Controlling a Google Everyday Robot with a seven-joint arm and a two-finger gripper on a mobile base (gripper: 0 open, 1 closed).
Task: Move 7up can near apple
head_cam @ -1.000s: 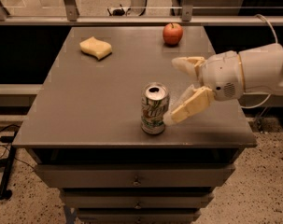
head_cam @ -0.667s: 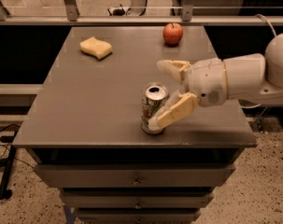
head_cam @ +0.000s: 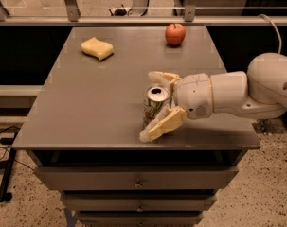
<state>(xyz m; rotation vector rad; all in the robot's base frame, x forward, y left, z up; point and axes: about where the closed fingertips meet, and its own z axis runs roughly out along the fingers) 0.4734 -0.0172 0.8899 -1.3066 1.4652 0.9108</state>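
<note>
Cream pincer [head_cam: 147, 106] agape around 7up can [head_cam: 154, 107]

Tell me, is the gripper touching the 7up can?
Cannot tell. In the camera view the open gripper straddles the 7up can; its near finger overlaps the can, hiding any gap or contact.

The can [head_cam: 156, 104] stood near the table's [head_cam: 86, 112] front edge, right of centre. The gripper [head_cam: 149, 106] straddled it from the right, one finger behind, one before. The apple [head_cam: 175, 34] sat well behind, at the far edge; the sponge [head_cam: 97, 48] lay left of it.
</note>
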